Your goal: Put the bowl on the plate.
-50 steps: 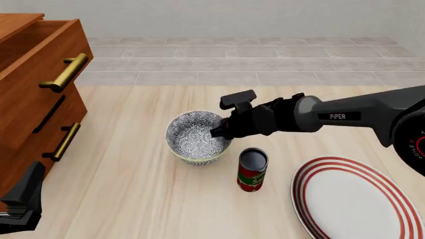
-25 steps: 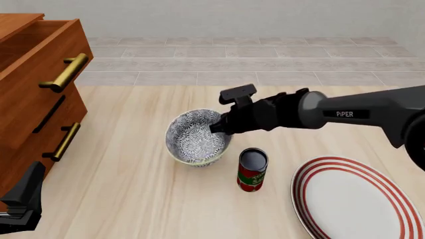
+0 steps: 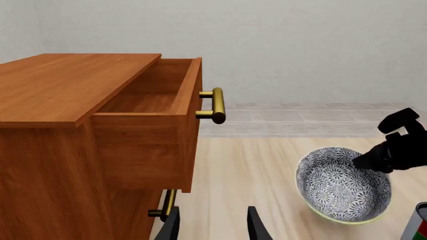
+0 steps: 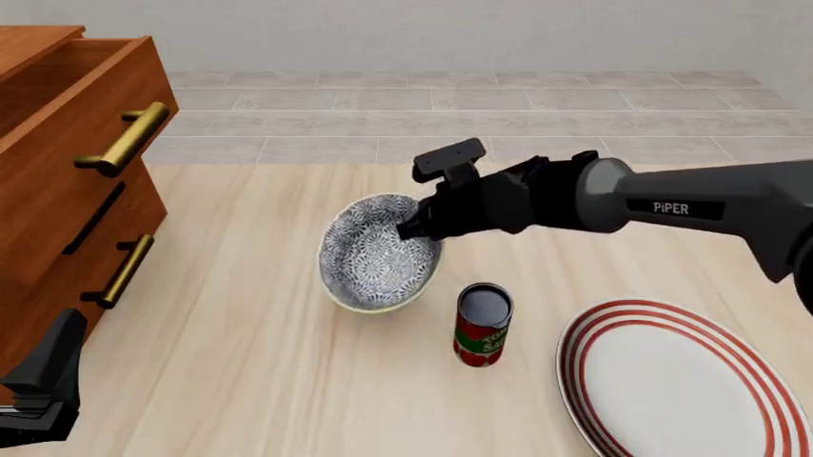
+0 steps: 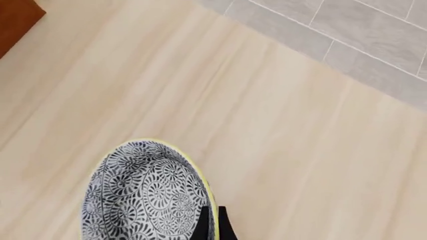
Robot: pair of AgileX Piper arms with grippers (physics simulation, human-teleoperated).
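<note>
The bowl (image 4: 371, 255), grey-and-white floral with a pale yellowish rim, hangs tilted just above the table's middle. My right gripper (image 4: 417, 229) is shut on its right rim. In the right wrist view the two fingertips (image 5: 211, 222) pinch the rim of the bowl (image 5: 140, 192) from inside and outside. The left wrist view shows the bowl (image 3: 341, 184) with the right gripper (image 3: 371, 161) on its edge. The plate (image 4: 686, 386), white with red rings, lies at the front right. My left gripper (image 3: 213, 227) stands open and empty at the front left (image 4: 45, 381).
A red-and-green can (image 4: 483, 325) stands upright between bowl and plate, close to the bowl's front right. A wooden dresser (image 4: 64, 181) with brass handles fills the left side, and its top drawer (image 3: 157, 105) is pulled open.
My right gripper has risen and drawn slightly back with the bowl's rim in it. The bowl has lifted off the table and tipped its opening toward the left. The left arm has stayed still.
</note>
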